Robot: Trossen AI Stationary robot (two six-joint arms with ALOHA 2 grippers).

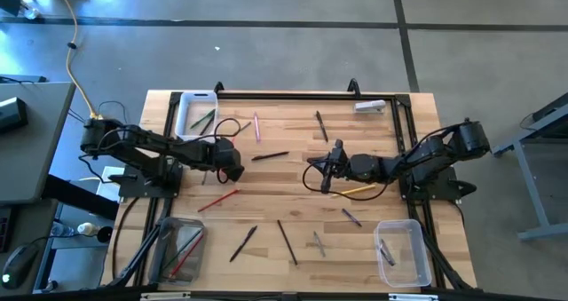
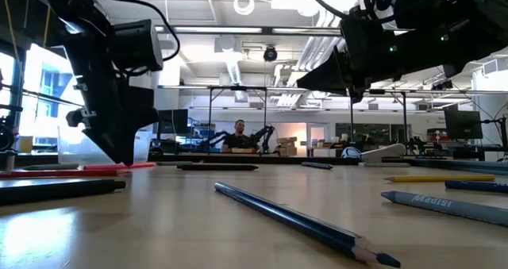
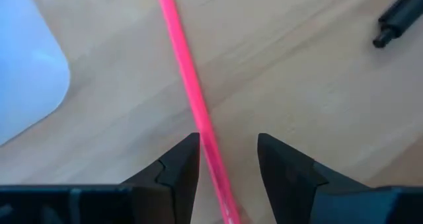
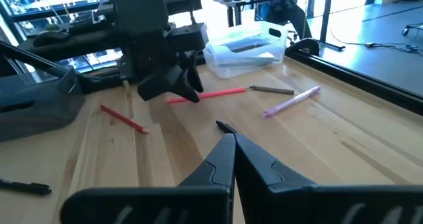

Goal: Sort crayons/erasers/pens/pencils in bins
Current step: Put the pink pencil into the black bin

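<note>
Pink pen (image 3: pixel 192 85) lies flat on the wooden surface (image 1: pixel 293 186), running between the two parted fingers (image 3: pixel 175 171) of the left tool (image 3: pixel 228 161), fingers astride it with a gap on each side, nothing gripped; in the right wrist view the same pen (image 4: pixel 215 93) rests at the tip of the left tool (image 4: pixel 173 85), just beside a dark pencil (image 4: pixel 271 90) and near a light pink pen (image 4: pixel 291 101). White-rimmed bin (image 1: pixel 195 112) at the far left corner holds a few sticks; grey-tinted bin (image 1: pixel 180 248) at the near left holds red and dark ones; clear bin (image 1: pixel 401 250) at the near right holds a dark one. Loose pieces scattered across the surface: red pencil (image 1: pixel 217 200), black pen (image 1: pixel 270 156), yellow pencil (image 1: pixel 358 190), blue pencil (image 2: pixel 302 221) nearest the low camera. Right tool (image 4: pixel 233 148) hangs above the middle of the surface, fingers pressed together, empty, well apart from the left tool. A person (image 2: pixel 240 138) sits far behind in the room
</note>
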